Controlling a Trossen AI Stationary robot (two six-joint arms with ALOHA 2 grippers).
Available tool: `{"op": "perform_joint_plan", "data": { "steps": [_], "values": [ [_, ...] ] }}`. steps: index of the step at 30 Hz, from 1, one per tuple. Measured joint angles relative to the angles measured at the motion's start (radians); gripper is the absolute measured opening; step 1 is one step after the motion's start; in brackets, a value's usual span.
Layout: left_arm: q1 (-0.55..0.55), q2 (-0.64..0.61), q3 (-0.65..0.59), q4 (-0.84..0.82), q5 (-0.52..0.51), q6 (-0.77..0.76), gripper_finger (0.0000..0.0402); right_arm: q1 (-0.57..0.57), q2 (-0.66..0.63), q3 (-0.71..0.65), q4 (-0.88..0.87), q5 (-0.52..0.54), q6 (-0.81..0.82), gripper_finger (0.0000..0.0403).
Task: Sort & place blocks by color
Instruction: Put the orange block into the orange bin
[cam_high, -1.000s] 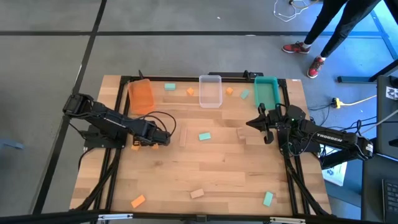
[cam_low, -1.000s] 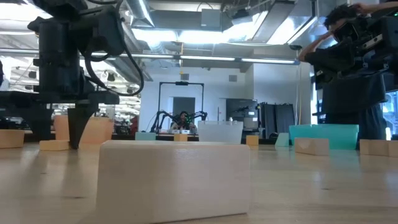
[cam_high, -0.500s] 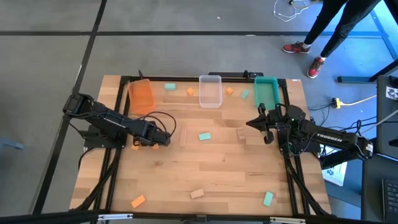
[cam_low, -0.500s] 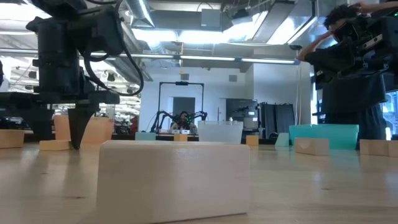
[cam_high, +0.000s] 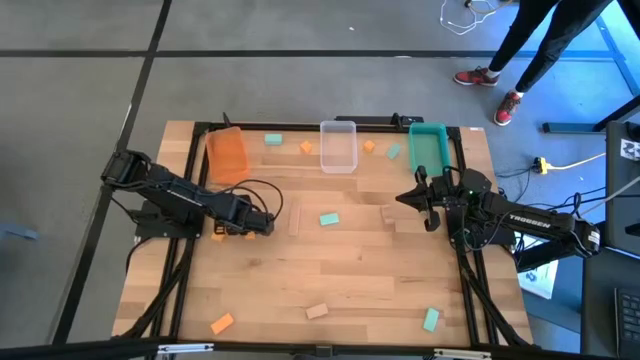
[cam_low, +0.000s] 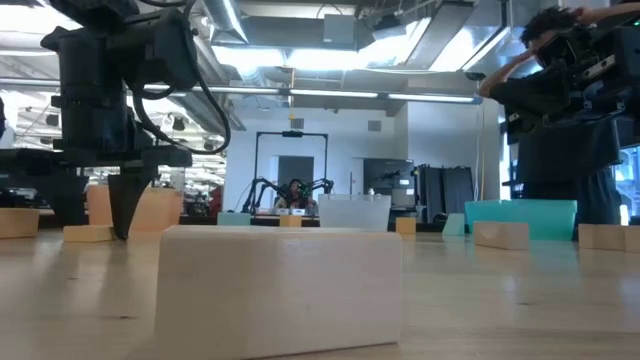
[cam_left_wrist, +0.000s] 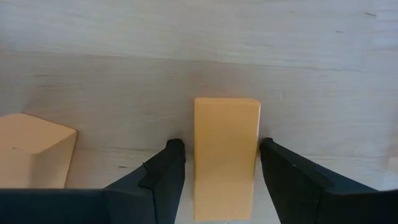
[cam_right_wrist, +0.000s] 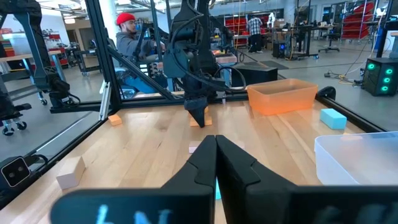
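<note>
Small orange, teal and plain wood blocks lie scattered on the wooden table. My left gripper (cam_left_wrist: 222, 144) points down at the table's left middle (cam_high: 245, 226). It is open, with a finger on each side of an orange block (cam_left_wrist: 226, 155) that lies flat on the table. A second orange block (cam_left_wrist: 32, 149) lies just beside it. My right gripper (cam_right_wrist: 216, 149) is shut on nothing and waits level above the table's right side (cam_high: 408, 198). My left gripper comes at the orange block from above, its fingers standing along the block's two long sides. One finger (cam_left_wrist: 277, 168) is right against a side and the other (cam_left_wrist: 166, 171) shows a thin gap. I cannot tell whether either touches. The block rests on the table.
Along the far edge stand an orange bin (cam_high: 227, 155), a clear bin (cam_high: 338, 146) and a teal bin (cam_high: 428, 150). A teal block (cam_high: 329, 218) and wood blocks (cam_high: 294, 220) (cam_high: 388, 215) lie mid-table, and others lie near the front edge (cam_high: 317, 311). A person stands beyond the far right corner.
</note>
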Motion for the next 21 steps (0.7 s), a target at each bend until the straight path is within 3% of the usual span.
{"op": "perform_joint_plan", "data": {
  "steps": [9,21],
  "values": [
    [-0.001,0.0,-0.001,-0.004,-0.031,0.085,0.0124,0.0,0.0,0.0,0.0,0.0,0.0,0.0008],
    [-0.006,0.005,0.075,-0.018,-0.069,0.302,0.0124,0.0,0.0,0.0,0.0,0.0,0.0,0.0008]
  ]
}}
